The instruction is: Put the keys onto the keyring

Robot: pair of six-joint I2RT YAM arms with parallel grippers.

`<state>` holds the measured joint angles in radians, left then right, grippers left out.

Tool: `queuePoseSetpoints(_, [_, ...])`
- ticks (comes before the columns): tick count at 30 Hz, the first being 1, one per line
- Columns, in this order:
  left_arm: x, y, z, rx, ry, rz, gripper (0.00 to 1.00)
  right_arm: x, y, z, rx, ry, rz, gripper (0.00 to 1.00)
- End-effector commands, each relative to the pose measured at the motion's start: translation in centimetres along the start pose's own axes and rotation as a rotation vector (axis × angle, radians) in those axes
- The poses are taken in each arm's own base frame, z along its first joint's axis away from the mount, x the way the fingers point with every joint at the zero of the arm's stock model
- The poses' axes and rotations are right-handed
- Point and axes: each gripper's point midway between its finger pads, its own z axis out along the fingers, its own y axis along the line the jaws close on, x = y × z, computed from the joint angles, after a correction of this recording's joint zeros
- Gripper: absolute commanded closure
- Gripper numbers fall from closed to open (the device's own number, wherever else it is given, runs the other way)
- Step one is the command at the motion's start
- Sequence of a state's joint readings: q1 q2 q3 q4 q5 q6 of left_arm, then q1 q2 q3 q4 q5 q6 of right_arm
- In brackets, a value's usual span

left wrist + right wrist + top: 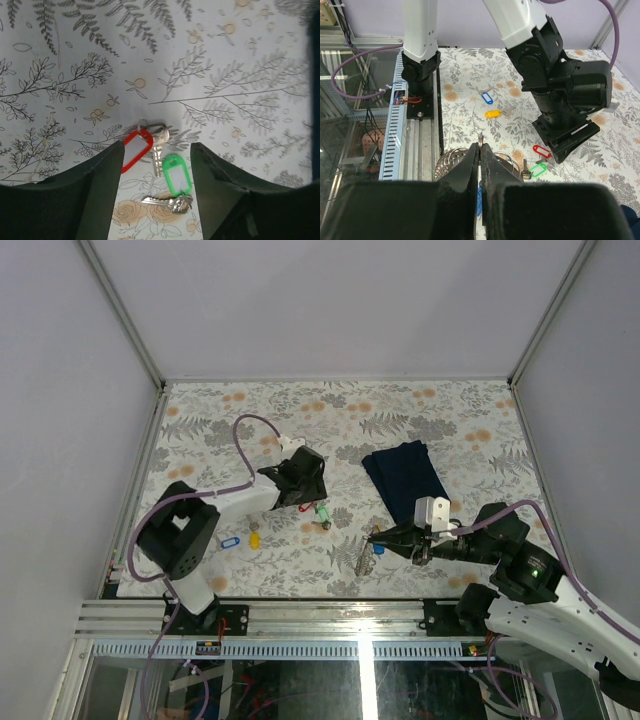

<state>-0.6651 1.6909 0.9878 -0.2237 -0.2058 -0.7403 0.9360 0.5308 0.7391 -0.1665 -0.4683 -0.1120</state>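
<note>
Worktop [450, 420]: covered wall to wall in a pale sheet printed with grey ferns and small orange blossoms.
Navy cloth [403, 473]: dark and folded, lying flat a little right of the worktop's middle, nearer the far edge than the near one.
Walls [330, 300]: plain white panels on the left, far and right sides.
Corner strips [120, 310]: grey metal, running up from both far corners.
Rail [320, 617]: silvery metal, along the near edge.
Cable duct [300, 648]: pale blue and slotted, just below the rail.
</note>
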Motion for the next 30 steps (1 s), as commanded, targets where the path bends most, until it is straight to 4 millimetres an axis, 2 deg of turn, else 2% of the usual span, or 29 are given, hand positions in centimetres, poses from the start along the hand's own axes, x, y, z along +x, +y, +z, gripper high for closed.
queuePoseSetpoints(1, [-1.4,0.2,1.5,-0.043,-0.06,-0.087,0.44,-2.5,0.0,0.0,0.002,-0.097,-0.023,1.0])
queuePoseSetpoints(5, [-1.3,0.8,1.9,-0.056,-0.061,-0.109,0.47,-2.5,0.1,0.1,-0.008,-0.098,-0.022,1.0])
queuePoseSetpoints(14, [-2.0,0.6,2.3,-0.038,-0.071,-0.12,0.55,-2.3,0.3,0.4,-0.025,-0.092,-0.008,1.0])
queuePoseSetpoints(30, [-1.2,0.9,2.6,-0.043,-0.046,-0.116,0.72,-2.1,0.6,0.6,-0.042,-0.089,0.007,1.0])
